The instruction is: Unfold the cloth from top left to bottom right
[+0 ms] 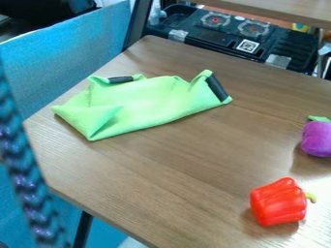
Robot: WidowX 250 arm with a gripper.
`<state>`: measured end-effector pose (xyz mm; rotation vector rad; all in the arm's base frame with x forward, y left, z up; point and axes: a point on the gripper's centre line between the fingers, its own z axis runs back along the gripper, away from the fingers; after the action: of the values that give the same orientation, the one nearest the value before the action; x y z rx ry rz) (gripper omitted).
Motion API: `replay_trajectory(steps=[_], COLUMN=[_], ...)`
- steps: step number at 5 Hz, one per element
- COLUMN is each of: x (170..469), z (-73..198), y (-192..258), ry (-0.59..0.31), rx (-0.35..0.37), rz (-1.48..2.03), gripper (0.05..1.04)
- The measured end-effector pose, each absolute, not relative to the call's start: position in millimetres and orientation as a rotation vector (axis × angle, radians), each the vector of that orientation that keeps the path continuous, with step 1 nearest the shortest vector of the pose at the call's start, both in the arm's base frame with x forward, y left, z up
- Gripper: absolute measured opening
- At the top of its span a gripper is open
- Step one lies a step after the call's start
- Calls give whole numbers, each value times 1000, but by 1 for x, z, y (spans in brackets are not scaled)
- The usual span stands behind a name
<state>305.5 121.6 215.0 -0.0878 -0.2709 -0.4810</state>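
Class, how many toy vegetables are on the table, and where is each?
2. The red pepper sits on the table, lower right. The purple vegetable is above it in the picture, cut off by the right edge. Others could be hidden under the green cloth.

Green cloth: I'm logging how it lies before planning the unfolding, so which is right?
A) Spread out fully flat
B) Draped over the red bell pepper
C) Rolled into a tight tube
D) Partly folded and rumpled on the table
D: the green cloth lies on the wooden table with a flap folded over at its left end and raised creases along its far side.
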Motion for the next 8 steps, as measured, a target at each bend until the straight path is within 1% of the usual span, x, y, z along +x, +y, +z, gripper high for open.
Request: replay_trajectory(steps=[1,2,4,5,6,7,8], x=[307,317,345,362,374,389,407], z=[205,187,144,124,104,91,69], y=[123,133,155,156,153,153,156], ry=[-247,-215,-156,-156,-130,-105,-51], rx=[-108,-98,1,84,109,154,181], rz=[-471,-442,-377,-381,-376,-362,-361], gripper=[999,999,999,999,999,999,999])
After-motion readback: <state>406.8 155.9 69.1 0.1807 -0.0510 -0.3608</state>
